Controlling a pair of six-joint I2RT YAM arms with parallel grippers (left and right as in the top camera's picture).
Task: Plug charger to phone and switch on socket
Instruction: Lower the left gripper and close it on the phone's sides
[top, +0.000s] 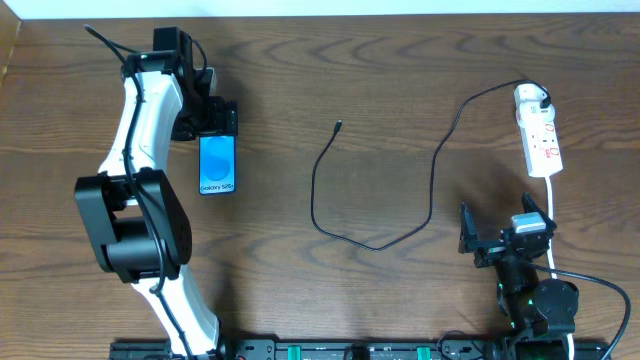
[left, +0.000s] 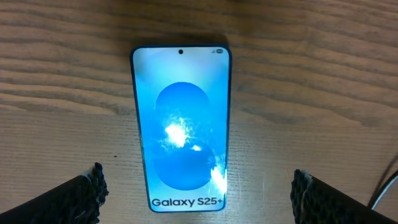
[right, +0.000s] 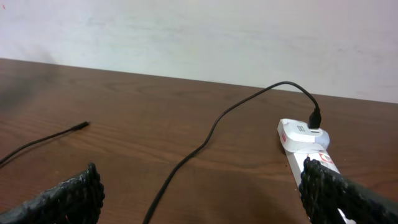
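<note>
While the blue-screened rectangular smartphone (top: 217, 164) lies on the brown wooden table (top: 300, 80), you see the left end effector (left: 199, 180) wide over it, the right end effector (right: 200, 173) wide and empty, facing the narrow white power strip (right: 308, 146).

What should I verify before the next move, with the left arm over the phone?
1. Open left end effector flanks blue-screened, black-edged rectangular smartphone, not touching: ok.
2. Flat, screen-up smartphone on brown wooden table: ok.
3. Small connector tip of thin black charger cable in smartphone: not ok; it lies apart on the table.
4. Cable's black plug seated in narrow white plastic power strip: ok.
5. Strip's switch on: cannot tell.
6. Open, empty right end effector: ok.
</note>
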